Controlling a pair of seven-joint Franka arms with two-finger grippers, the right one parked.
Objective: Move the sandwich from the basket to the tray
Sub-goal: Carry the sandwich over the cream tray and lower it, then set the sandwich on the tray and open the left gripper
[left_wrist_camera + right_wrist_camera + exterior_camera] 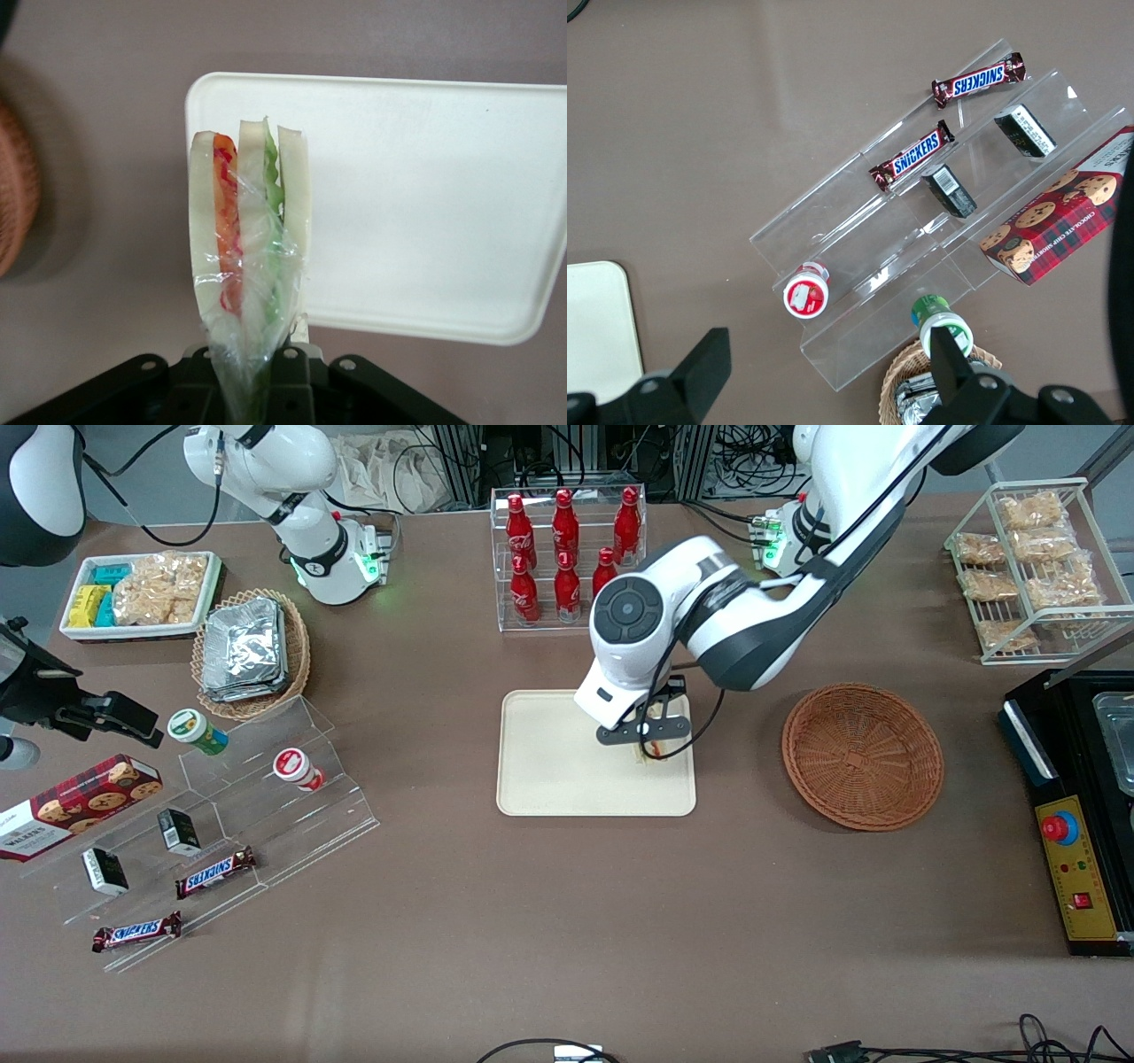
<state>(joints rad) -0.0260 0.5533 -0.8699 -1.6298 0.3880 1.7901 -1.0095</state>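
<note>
The left arm's pincer [654,737] hangs over the cream-beige tray [549,779], close to the tray edge nearest the round brown wicker basket [862,755], fingers clamped on the wrapped sandwich [248,257]. In the left wrist view the sandwich sticks out from the pincer as a wedge in clear wrap, three pale bread slices with an orange-red layer and a green layer between them, the wrap bunched where the fingers pinch it. The sandwich is off the tray [425,204], held over its inner surface, near the side toward the basket. The basket sits beside the tray toward the working arm's end of the surface, nothing showing inside it; only its woven edge [13,195] shows in the wrist view. Farther from the front camera than the tray stands a clear rack of red Coca-Cola bottles [567,558]. Toward the parked arm's end sit an oval wicker basket with foil packets [250,651], a white tray of snacks [142,593], and a clear stepped display [266,815] with Snickers bars [215,872], small cups and a Walkers cookie box [75,804]. A wire rack of tan snack packs [1032,567] stands at the working arm's end.
</note>
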